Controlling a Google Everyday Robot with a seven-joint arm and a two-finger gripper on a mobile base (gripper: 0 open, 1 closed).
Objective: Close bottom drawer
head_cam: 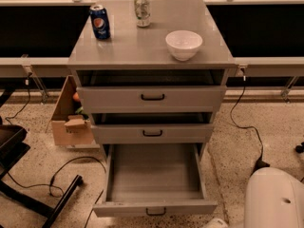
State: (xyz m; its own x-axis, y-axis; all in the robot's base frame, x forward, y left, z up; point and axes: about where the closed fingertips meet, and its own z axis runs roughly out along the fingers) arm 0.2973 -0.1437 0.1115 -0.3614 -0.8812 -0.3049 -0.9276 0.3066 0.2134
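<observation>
Approach step: bottom drawer [154,177] stood fully open.
Gripper [216,223] sat low by its front's right corner, its opening unreadable; next, push the front inward.

The grey table [142,49] has a flat top with three things standing directly on it. A blue Pepsi can [100,21] stands upright near the back left corner. A silver can [141,10] stands upright at the back edge, to the right of the Pepsi can and apart from it. A white bowl [184,44] sits mouth up toward the right front, well apart from both cans. The claw [216,223] shows only as a large white housing in the lower right corner, down by the speckled floor [266,127].
</observation>
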